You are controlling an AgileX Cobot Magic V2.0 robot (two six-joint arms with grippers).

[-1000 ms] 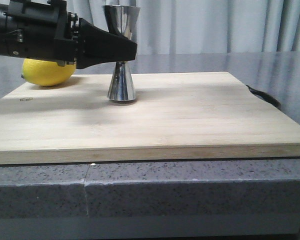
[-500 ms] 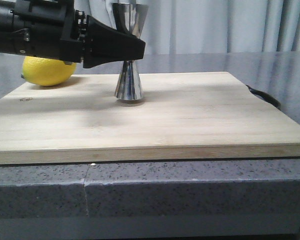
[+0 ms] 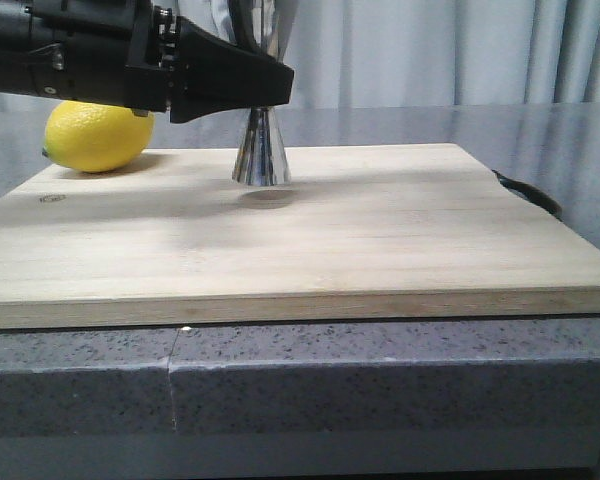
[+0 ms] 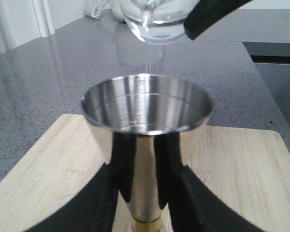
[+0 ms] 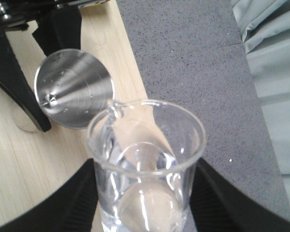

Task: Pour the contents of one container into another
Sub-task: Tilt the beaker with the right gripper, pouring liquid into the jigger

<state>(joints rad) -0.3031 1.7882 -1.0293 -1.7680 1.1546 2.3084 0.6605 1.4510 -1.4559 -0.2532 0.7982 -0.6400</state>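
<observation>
My left gripper [image 3: 265,88], clamped on the jigger [image 3: 261,150], has lifted it clear of the board [image 3: 380,230] in the last second. My right gripper [image 5: 145,203] holds the beaker [image 5: 146,159], lip just above the jigger's mouth (water not yet running). The lemon [image 3: 95,135] sits behind my left arm; open board lies beyond the jigger.

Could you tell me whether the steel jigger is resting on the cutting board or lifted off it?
Lifted: the jigger, gripped by the left gripper, hangs above its shadow on the cutting board.

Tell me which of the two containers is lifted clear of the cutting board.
Both are. The steel jigger hangs just above its shadow on the board, in the left jaws. The glass beaker, in the right jaws, sits higher still.
</observation>
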